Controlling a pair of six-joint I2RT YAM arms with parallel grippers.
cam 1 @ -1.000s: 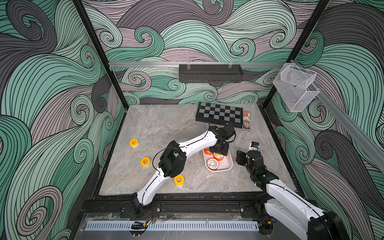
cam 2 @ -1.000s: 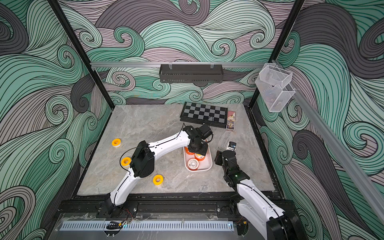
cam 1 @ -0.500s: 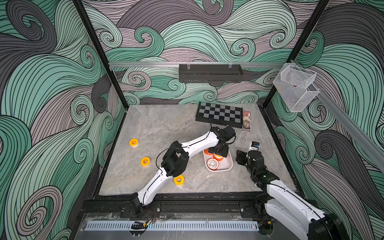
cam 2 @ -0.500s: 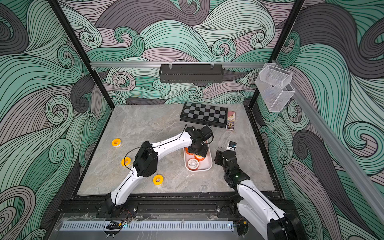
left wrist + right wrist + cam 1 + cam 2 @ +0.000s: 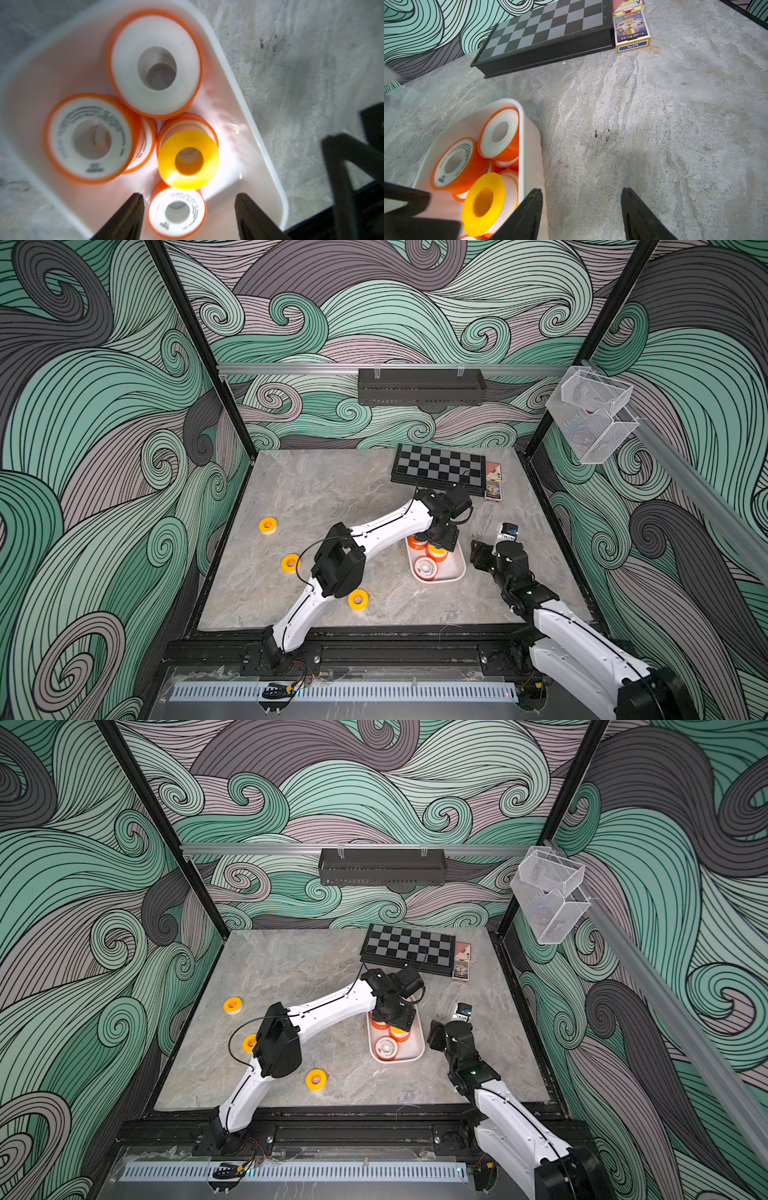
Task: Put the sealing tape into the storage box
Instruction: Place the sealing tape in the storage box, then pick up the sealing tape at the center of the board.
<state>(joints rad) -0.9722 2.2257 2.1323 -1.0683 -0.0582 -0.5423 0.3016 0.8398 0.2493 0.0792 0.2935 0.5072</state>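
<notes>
Over the storage box (image 5: 233,83) the left tool (image 5: 189,195) stands spread, the right tool (image 5: 581,189) spread beside it

You had four yellow spools (image 5: 267,525), three loose on the worktop (image 5: 332,497) and one inside the single storage box (image 5: 453,568). In that box the left wrist view also showed at least five orange-rimmed spools (image 5: 155,64); some were stacked, so any hidden beneath could not be counted. Beyond these there were one chessboard (image 5: 438,466), two card packs (image 5: 631,29), one clear mesh basket (image 5: 594,423) and one long black bin (image 5: 419,387).
</notes>
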